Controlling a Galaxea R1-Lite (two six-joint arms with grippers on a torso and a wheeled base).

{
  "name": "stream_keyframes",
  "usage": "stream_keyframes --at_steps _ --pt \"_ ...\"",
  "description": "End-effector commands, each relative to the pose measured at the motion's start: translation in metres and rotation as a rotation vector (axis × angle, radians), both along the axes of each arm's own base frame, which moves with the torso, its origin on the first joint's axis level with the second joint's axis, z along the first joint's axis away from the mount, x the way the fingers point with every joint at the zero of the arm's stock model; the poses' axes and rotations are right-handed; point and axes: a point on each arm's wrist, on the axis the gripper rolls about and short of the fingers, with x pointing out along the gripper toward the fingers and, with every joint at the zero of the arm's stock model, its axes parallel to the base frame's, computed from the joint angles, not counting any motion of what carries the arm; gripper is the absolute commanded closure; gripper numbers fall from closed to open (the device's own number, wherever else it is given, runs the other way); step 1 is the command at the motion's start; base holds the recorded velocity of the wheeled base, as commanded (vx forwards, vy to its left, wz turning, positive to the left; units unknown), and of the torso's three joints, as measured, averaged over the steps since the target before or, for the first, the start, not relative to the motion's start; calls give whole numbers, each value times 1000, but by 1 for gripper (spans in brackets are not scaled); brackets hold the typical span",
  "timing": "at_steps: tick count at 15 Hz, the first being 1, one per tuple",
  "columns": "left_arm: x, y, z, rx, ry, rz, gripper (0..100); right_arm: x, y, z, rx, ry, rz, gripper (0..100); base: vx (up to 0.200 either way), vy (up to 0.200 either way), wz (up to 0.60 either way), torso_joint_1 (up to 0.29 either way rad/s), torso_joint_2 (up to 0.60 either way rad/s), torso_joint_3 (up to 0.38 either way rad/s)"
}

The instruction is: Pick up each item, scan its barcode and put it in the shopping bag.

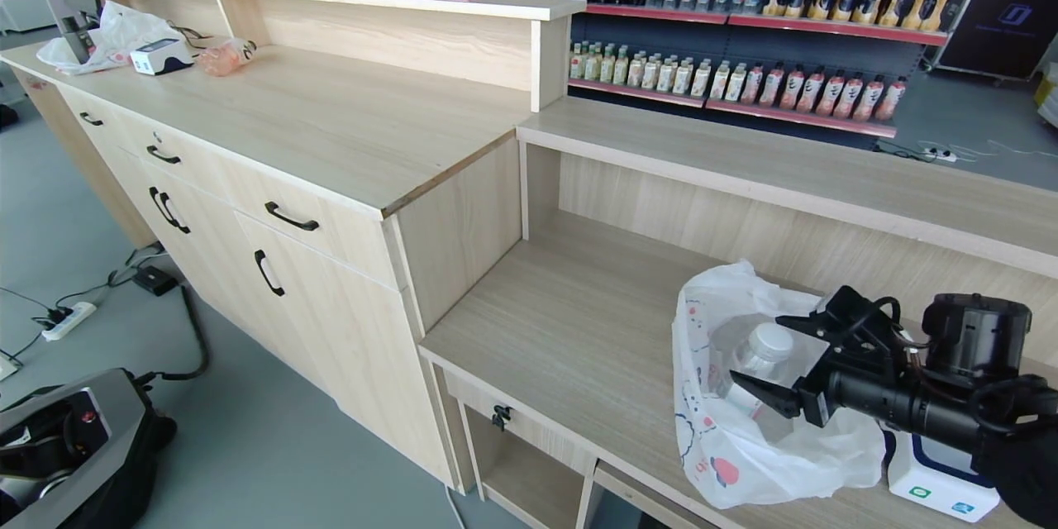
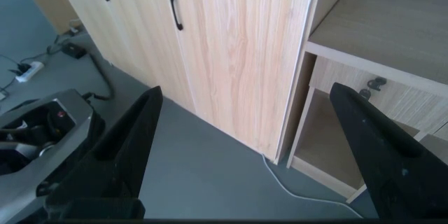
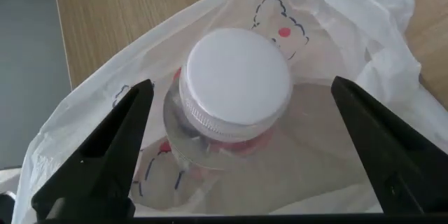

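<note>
A clear bottle with a white cap (image 3: 234, 77) stands upright inside the white plastic shopping bag (image 1: 744, 446) on the low counter (image 1: 579, 322). My right gripper (image 1: 781, 359) hangs just above the bag's mouth. It is open, and its fingers (image 3: 112, 147) stand wide on either side of the cap without touching it. The bottle (image 1: 764, 347) shows through the bag's opening. My left gripper (image 2: 245, 94) is open and holds nothing, high over the grey floor in front of the cabinet doors (image 2: 238, 49).
A white scanner box (image 1: 938, 483) sits on the counter right of the bag. The higher counter (image 1: 331, 116) to the left carries another white bag (image 1: 116, 33), a small white device (image 1: 159, 56) and a pinkish bottle (image 1: 223, 56). Drink shelves (image 1: 744, 83) line the back. Cables lie on the floor.
</note>
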Motion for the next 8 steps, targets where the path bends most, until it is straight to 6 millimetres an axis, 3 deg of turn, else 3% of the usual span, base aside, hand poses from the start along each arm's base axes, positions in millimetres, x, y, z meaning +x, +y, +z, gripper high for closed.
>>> stream_keyframes --at_steps 1,3,6,8 --pt "0 0 0 0 0 1 0 -7 -12 16 -23 -63 -38 0 0 0 0 0 0 0" --pt "0 0 0 0 0 1 0 -15 -18 35 -20 -128 -66 0 0 0 0 0 0 0" --pt "0 0 0 0 0 1 0 -44 -26 77 -36 -253 -148 0 0 0 0 0 0 0" --pt "0 0 0 0 0 1 0 -62 -35 103 -70 -326 -298 0 0 0 -600 2 5 2"
